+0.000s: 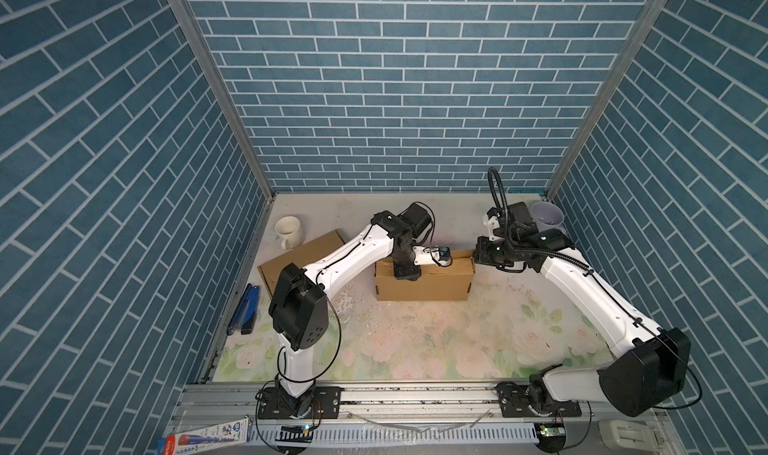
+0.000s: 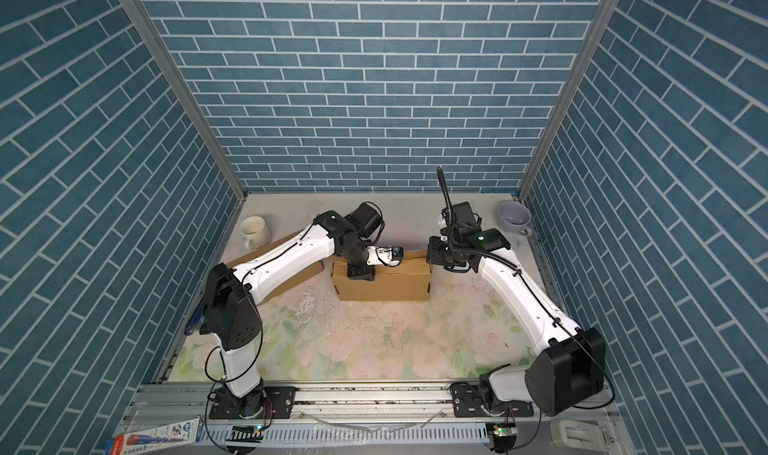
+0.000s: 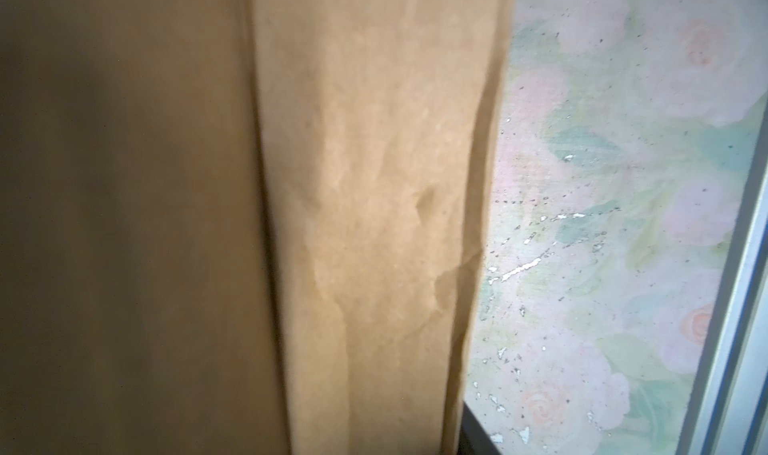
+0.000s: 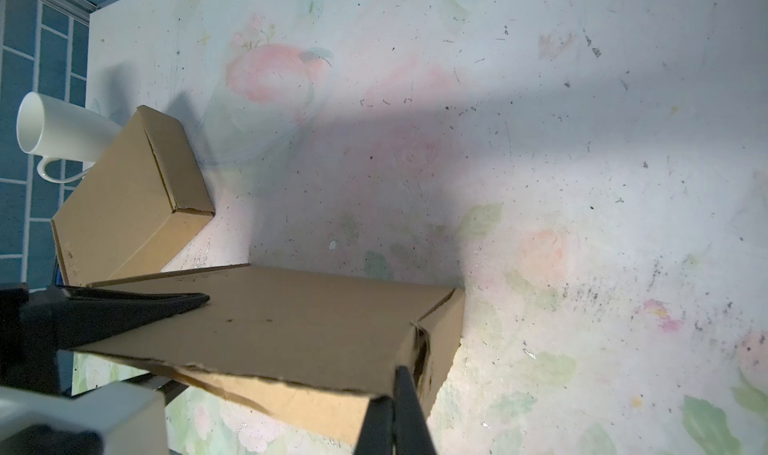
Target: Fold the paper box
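Left gripper [image 1: 406, 275] was pressed down onto the top of the paper box [image 1: 428, 287], near its left end. How far its jaws stood apart could not be told from either top view. The right wrist view showed one of its dark fingers [image 4: 158, 302] lying flat along a cardboard panel, with the other partly hidden. The left wrist camera saw only creased brown cardboard [image 3: 374, 224] close up, with floral table surface beside it. At the opposite end of the box, the right gripper [image 1: 473, 261] met the upper right corner. Its fingers [image 4: 409, 415] were pressed together into a single narrow wedge, their tip touching the panel's edge just beside the dented corner [image 4: 422, 340]. The box stood between the two grippers, toward the back middle of the table [image 1: 415, 340], with a long side facing the front rail; both top views showed it so [image 2: 386, 287]. To the left of it, partly under the left arm, lay a second, flatter cardboard box [image 1: 305, 255] at an angle. A white mug [image 1: 288, 230] stood just behind that box, near the left wall. A pale lavender cup [image 2: 514, 218] sat in the back right corner, behind the right arm. A blue and black object [image 1: 246, 312] lay along the left edge of the table, well apart from the box.
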Tool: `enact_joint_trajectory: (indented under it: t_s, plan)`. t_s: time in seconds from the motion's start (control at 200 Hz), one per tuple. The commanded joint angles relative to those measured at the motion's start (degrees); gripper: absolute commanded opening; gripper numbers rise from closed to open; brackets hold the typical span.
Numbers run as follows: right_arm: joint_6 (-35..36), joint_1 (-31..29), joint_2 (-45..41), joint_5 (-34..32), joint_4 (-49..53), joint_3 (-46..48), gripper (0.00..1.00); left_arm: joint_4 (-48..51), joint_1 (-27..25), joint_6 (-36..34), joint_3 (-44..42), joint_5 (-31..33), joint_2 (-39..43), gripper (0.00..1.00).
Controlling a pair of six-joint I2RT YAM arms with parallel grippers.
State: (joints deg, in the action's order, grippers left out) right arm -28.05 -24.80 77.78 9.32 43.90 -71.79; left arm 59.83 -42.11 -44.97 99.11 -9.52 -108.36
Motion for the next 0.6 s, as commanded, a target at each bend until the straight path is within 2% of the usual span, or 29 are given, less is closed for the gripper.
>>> enact_joint_trajectory:
  t_s: [0.0, 0.345, 0.595]
  plan:
    - [-0.31, -0.12, 1.68, -1.94, 4.75, 3.58, 0.00, 2.38, -0.17, 0.57, 0.87, 6.00, -1.39, 0.53]
    - [-0.58, -0.08, 1.43, -3.11, 4.07, 3.67, 0.00, 2.10, -0.08, 1.72, 1.00, 8.55, 4.18, 0.66]
    - [-0.69, -0.25, 0.88, -3.96, 3.56, 4.11, 0.00, -3.20, -0.08, 3.87, -2.34, 5.31, 11.31, 0.77]
